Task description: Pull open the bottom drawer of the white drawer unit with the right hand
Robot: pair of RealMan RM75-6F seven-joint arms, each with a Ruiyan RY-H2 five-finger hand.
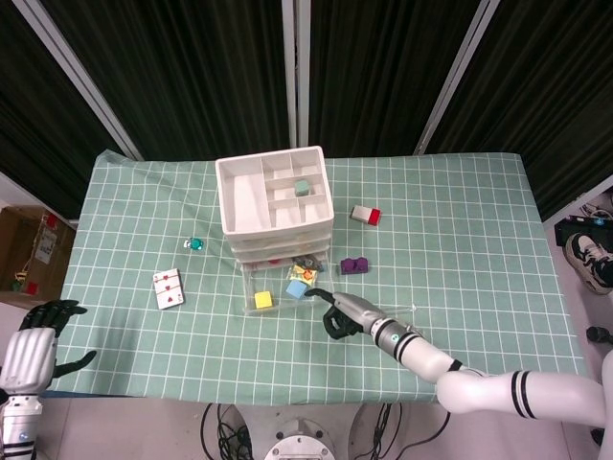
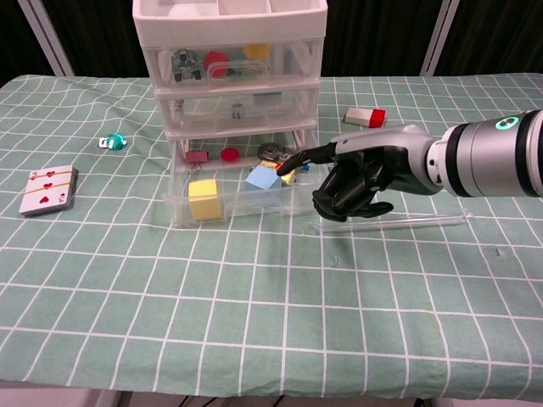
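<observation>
The white drawer unit [image 1: 273,196] [image 2: 229,51] stands mid-table. Its clear bottom drawer [image 1: 283,287] [image 2: 237,203] is pulled out toward me, showing a yellow cube [image 2: 204,197], a blue cube [image 2: 261,179] and small red pieces. My right hand [image 1: 337,314] [image 2: 361,178] is at the drawer's front right corner. One finger reaches over the drawer's rim and hooks it, while the others are curled in. My left hand [image 1: 38,335] hangs off the table's near left corner, fingers spread, holding nothing.
A deck of cards [image 1: 169,287] [image 2: 49,190] and a small teal object [image 1: 194,244] [image 2: 111,141] lie left of the unit. To its right are a red-white block [image 1: 365,215] [image 2: 365,116] and a purple block [image 1: 354,264]. A clear rod [image 2: 407,222] lies under my right hand.
</observation>
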